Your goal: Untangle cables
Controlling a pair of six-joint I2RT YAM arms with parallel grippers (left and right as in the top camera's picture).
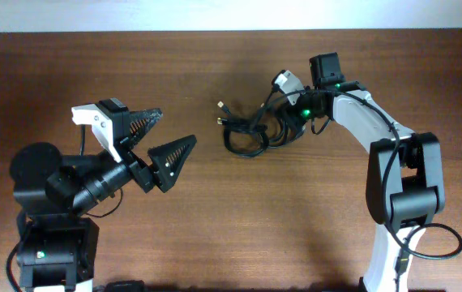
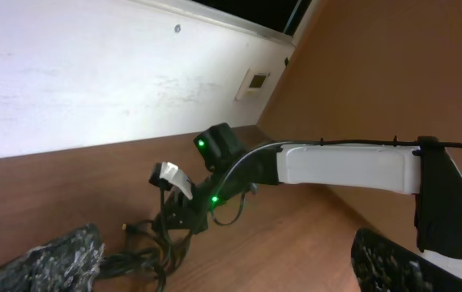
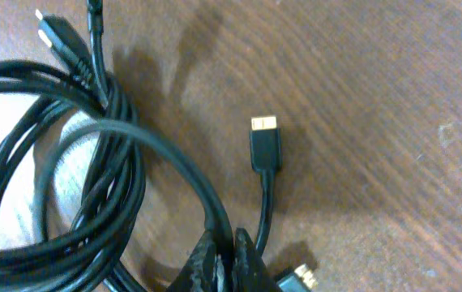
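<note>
The cables (image 1: pixel 251 130) lie as a tangled bundle of thin black loops at the middle right of the table, with a metal-tipped plug (image 1: pixel 221 105) sticking out to the left. My right gripper (image 1: pixel 300 113) is down at the bundle's right side. In the right wrist view its jaws (image 3: pixel 229 253) are shut on one black cable strand (image 3: pixel 178 158). A plug with a metal tip (image 3: pixel 264 139) lies just beyond. My left gripper (image 1: pixel 162 139) is open and empty, left of the bundle. In the left wrist view the cables (image 2: pixel 146 259) lie ahead of the open jaws (image 2: pixel 223 272).
The right arm (image 2: pixel 344 166) stretches white across the table toward the bundle. A second plug (image 3: pixel 53 34) and a third plug (image 3: pixel 300 280) show in the right wrist view. A white wall (image 2: pixel 93 73) borders the table's far edge. The left arm's base (image 1: pixel 49 243) sits at the front left.
</note>
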